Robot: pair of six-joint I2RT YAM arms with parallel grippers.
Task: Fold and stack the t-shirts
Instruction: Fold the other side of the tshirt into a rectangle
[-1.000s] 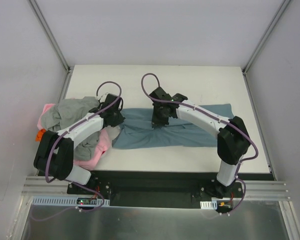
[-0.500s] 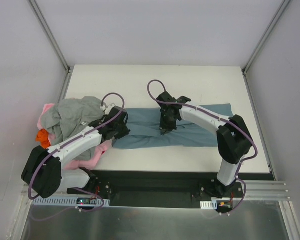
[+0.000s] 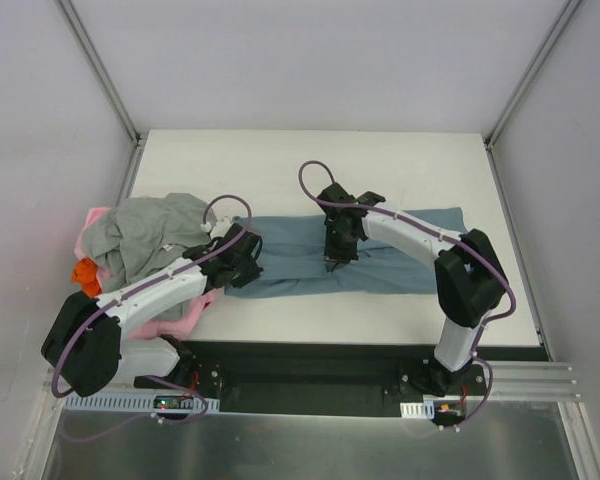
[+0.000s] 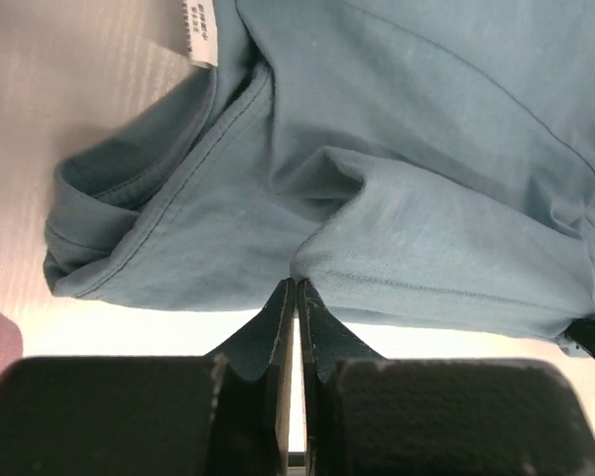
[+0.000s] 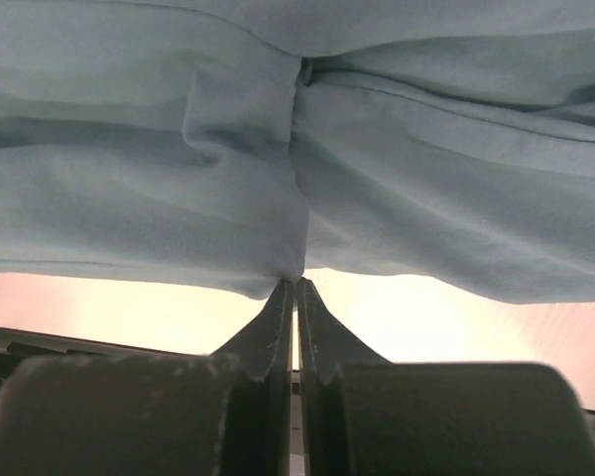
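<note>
Evidently both are pressed together on cloth: the left pincer (image 4: 296, 290) pinches the near hem of the blue shirt (image 3: 400, 258) towards its collar end, and the right pincer (image 5: 296, 285) pinches that hem mid-length. The shirt looks soft, light and limp, so it is best taken by its hems. Beside its collar end lie one grey shirt (image 3: 140, 230), one pink shirt (image 3: 185, 315) and one orange shirt (image 3: 85, 272), heaped on the bench (image 3: 380, 170).

Slate-blue shirt (image 3: 285, 268): plain dusty blue, no print, stitching in the same blue. White label (image 4: 200, 30), grey print, ahead-left of left gripper (image 4: 296, 288). Left gripper and right gripper (image 5: 295, 286): black. Left of left gripper: grey shirt (image 3: 140, 232), pink shirt (image 3: 172, 316), orange shirt (image 3: 85, 272), all plain. Table (image 3: 400, 165) white.
</note>
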